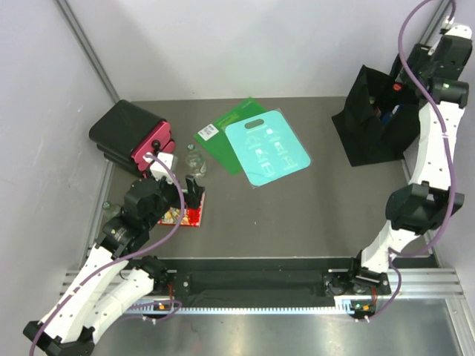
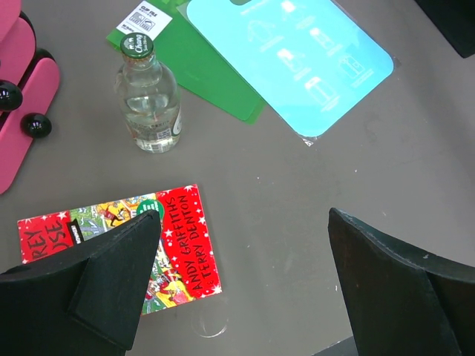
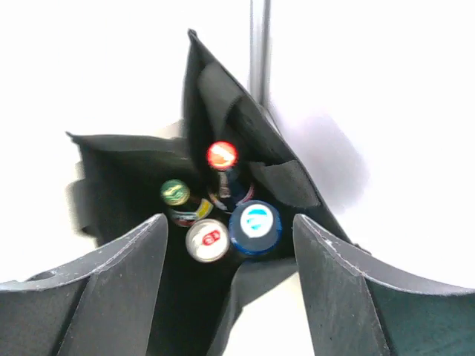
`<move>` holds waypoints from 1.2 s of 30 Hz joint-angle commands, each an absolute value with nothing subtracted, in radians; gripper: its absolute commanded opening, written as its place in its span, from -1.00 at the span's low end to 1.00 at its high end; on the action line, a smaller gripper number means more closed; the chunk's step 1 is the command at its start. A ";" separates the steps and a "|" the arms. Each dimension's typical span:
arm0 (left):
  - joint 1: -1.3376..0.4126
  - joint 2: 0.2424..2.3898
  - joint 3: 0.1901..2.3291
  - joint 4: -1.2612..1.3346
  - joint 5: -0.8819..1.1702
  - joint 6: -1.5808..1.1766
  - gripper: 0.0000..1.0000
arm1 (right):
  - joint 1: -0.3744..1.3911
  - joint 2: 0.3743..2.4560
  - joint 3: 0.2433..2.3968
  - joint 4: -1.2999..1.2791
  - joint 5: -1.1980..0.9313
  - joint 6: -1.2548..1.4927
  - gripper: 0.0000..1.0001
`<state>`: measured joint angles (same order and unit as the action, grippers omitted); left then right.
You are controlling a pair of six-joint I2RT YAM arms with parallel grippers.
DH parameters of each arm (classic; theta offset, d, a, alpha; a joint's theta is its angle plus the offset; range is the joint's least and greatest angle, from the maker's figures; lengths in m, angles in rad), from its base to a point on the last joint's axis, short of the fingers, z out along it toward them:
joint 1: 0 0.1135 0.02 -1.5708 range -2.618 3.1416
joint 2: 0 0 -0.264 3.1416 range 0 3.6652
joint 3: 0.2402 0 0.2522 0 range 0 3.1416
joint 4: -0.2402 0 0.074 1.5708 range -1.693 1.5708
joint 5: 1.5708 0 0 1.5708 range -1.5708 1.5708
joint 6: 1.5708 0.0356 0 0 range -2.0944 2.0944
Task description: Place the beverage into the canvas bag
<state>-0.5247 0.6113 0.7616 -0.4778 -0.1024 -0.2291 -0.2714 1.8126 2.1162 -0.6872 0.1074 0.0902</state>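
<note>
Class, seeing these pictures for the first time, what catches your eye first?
The floppy black canvas bag at the far right holds four drinks. A bright turquoise plastic board lies mid-table over a green sheet. On the left, a clear glass bottle with green cap stands near a red paperback book.

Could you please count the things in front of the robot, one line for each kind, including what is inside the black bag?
Canvas bag: 1
Bottles: 6, with 4 inside the bag
Flat boards: 2
Book: 1
Hard case: 1
Total: 11
</note>
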 commanded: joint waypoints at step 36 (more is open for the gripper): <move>-0.528 0.385 0.735 -0.397 -0.225 -0.232 0.94 | 0.885 1.948 1.759 0.138 0.078 0.160 0.20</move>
<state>-0.5247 0.4107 0.7414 -0.4549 -0.1844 -0.2363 0.8330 1.9148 1.6909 -0.0616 0.0597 0.1848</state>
